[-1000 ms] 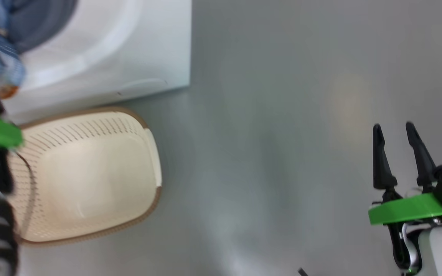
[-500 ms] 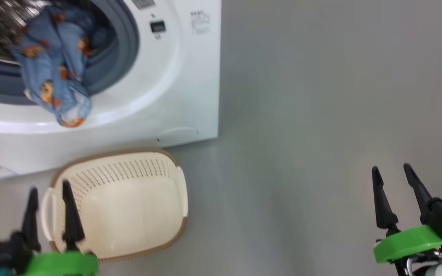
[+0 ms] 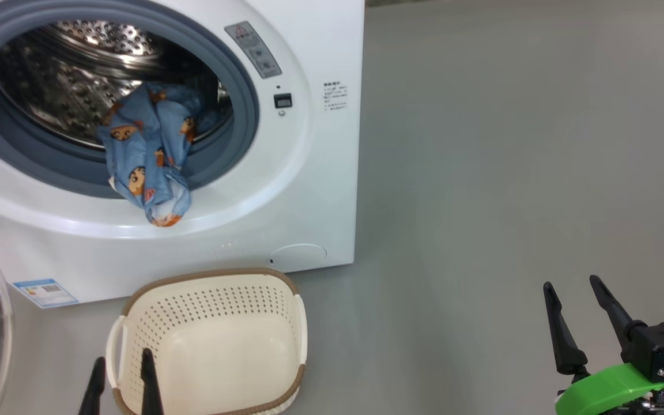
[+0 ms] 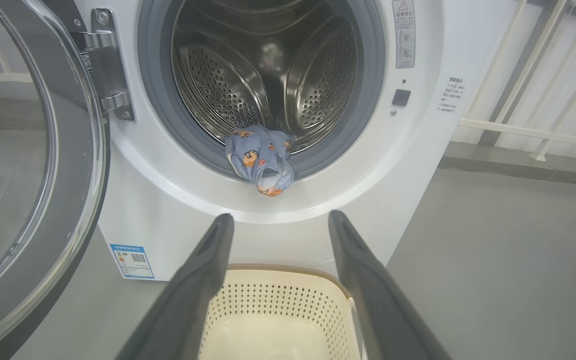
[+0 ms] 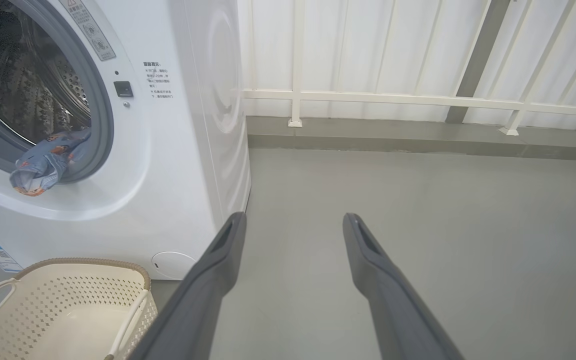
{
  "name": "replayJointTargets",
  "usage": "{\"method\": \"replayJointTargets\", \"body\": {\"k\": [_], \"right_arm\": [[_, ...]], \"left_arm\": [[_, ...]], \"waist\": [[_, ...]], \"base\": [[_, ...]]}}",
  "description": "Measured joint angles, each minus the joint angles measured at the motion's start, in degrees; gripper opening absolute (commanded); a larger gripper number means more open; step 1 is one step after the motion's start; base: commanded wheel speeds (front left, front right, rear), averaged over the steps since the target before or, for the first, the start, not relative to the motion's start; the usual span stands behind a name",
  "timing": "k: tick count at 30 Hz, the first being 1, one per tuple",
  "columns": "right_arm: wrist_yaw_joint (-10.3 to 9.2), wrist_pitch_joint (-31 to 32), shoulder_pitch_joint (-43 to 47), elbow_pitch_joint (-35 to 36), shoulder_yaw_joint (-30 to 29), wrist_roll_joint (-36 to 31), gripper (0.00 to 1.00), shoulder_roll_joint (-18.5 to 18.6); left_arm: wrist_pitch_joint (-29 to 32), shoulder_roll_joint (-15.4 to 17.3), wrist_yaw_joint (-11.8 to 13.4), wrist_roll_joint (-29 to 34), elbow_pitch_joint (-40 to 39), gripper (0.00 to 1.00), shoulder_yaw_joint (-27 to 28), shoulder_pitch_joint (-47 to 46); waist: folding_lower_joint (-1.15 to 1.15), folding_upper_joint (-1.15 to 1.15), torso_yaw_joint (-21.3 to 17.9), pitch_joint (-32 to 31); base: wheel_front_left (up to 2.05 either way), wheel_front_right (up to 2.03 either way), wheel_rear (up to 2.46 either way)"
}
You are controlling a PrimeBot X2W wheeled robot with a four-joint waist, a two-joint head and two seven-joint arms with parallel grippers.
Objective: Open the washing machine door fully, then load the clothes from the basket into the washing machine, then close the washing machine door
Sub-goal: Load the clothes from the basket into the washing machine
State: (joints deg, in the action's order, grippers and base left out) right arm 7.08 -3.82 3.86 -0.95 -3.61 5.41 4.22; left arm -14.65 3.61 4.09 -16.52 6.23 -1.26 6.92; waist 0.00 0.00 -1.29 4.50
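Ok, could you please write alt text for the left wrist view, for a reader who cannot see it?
The blue printed clothes hang over the grey gasket of the washing machine, partly outside the drum. The washing machine door stands open at the left, and the open left gripper points over the empty cream basket.

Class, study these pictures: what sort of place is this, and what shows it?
Likely a laundry area, perhaps a balcony or utility room: a washing machine with clothes hanging from its drum, a basket on the grey floor, and a white railing nearby.
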Motion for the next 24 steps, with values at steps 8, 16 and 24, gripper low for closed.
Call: {"method": "replayJointTargets", "body": {"k": [8, 16, 24], "right_arm": [[0.0, 0.75, 0.33, 0.01, 1.37, 0.02, 1.0, 0.89], [0.0, 0.82, 0.9, 0.02, 1.89, 0.13, 1.0, 0.74], [0.0, 0.81, 1.38, -0.05, 2.14, 0.35, 1.0, -0.02]], "left_arm": [[0.01, -0.14, 0.01, 0.07, -0.02, 1.0, -0.75, 0.63], [0.03, -0.13, 0.09, 0.12, 0.02, 1.0, -1.48, 1.8], [0.47, -0.05, 0.52, 0.12, 0.15, 1.0, -1.64, 1.8]], "waist": [[0.0, 0.0, 1.18, -2.87], [0.0, 0.0, 1.21, -4.7], [0.0, 0.0, 0.98, -4.59]], "base": [[0.0, 0.0, 0.0], [0.0, 0.0, 0.0], [0.0, 0.0, 0.0]]}}
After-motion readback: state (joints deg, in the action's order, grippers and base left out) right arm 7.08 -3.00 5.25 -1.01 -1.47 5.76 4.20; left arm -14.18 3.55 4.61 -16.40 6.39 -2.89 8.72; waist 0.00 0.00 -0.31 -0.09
